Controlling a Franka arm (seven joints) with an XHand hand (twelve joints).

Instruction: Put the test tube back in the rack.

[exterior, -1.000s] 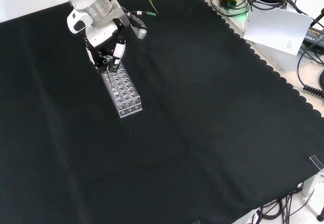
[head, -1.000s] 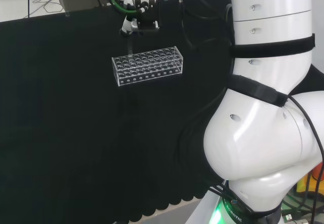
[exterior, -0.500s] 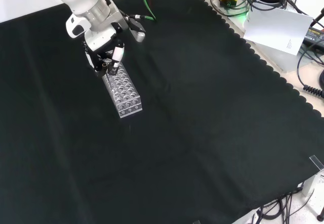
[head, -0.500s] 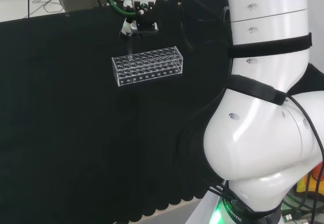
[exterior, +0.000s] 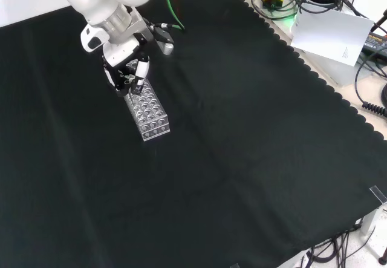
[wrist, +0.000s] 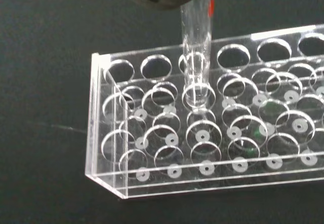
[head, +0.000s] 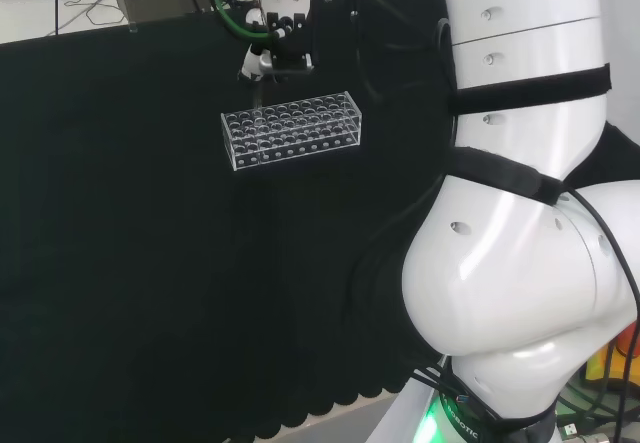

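Rack [exterior: 147, 107] stands alone on the black cloth [exterior: 242, 159]; bare cloth on every side in the front view. Over the rack's far end the hand [exterior: 128, 68] and its test tube [wrist: 196, 47] block access from above; remaining holes stand unobstructed.

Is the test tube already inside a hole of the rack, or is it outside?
Partly in. In the wrist view the test tube stands upright, its lower end through a top hole of the rack, not yet at the bottom.

Test tube [wrist: 196, 47] partway in rack [wrist: 202, 133] hole
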